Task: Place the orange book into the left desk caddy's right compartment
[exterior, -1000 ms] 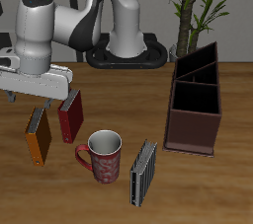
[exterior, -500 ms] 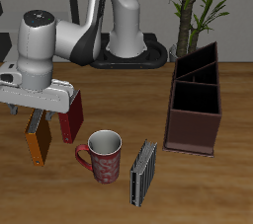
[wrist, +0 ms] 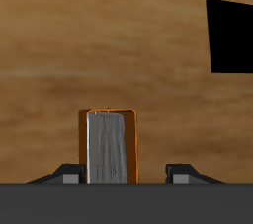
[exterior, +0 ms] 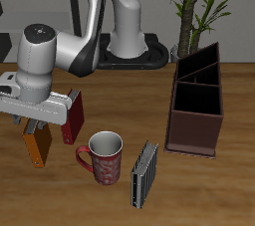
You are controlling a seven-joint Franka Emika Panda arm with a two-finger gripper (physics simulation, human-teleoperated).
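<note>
The orange book [exterior: 38, 150] stands upright on the table, beside the dark red book [exterior: 72, 118]. My gripper [exterior: 38, 127] is open and sits directly above the orange book, with its fingers coming down around the book's top. In the wrist view the orange book [wrist: 109, 147] shows its grey page edges between my fingers [wrist: 69, 175], closer to one finger than the other; the gripper [wrist: 126, 173] is not closed on it. The left desk caddy [exterior: 197, 120] stands far across the table, with its right compartment [exterior: 196, 98] at the lower-walled end.
A red patterned mug [exterior: 105, 156] stands near the books. A grey-black striped book [exterior: 145, 173] stands between the mug and the caddy. A potted plant [exterior: 195, 1] and the robot base [exterior: 129, 46] are at the back. A black patch [wrist: 229, 34] shows in the wrist view.
My gripper has come down and shifted slightly over the orange book, so the fingers now reach its top. The mug and caddy have not moved.
</note>
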